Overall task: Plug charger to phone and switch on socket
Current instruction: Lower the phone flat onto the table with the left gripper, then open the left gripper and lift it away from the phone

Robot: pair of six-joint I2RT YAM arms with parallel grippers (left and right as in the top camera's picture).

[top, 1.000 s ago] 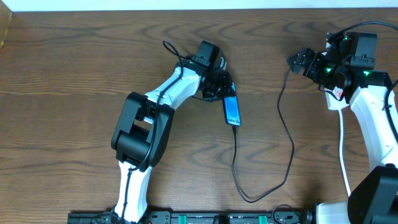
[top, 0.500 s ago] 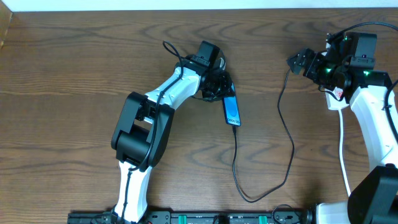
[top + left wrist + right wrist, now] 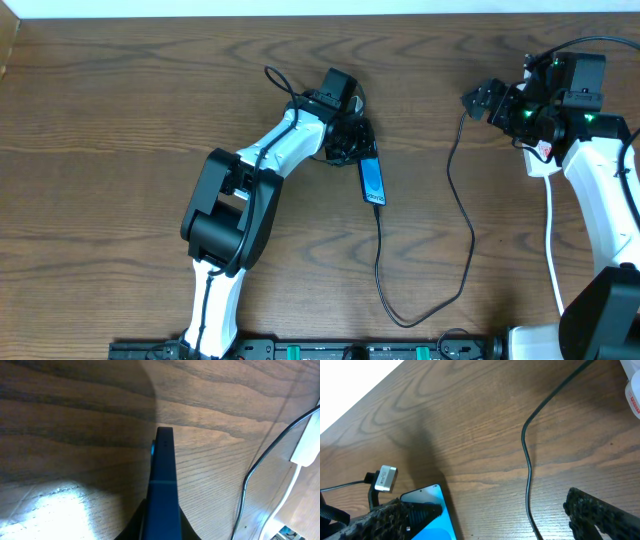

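Observation:
The phone (image 3: 373, 181), light-blue screen up, lies at mid-table. My left gripper (image 3: 357, 148) is shut on its upper end. In the left wrist view the phone (image 3: 163, 475) shows as a dark blue slab between my closed-in fingers (image 3: 135, 527). The charger cable (image 3: 466, 220) runs from the phone's lower end, loops toward the front edge and rises to my right gripper (image 3: 484, 100). That gripper (image 3: 502, 505) is open wide, with the cable (image 3: 526, 455) lying between its fingers, untouched. The white socket (image 3: 540, 160) lies partly under the right arm; one corner shows in the right wrist view (image 3: 633, 390).
In the right wrist view a light-blue phone screen (image 3: 432, 512) lies at lower left behind one finger. A small silver wrist camera on a black lead is beside it. The cable (image 3: 247, 490) and a white object (image 3: 306, 447) pass on the right of the left wrist view.
My left wrist has shifted very slightly at the phone's upper end. The phone, the cable and the right arm hold their places.

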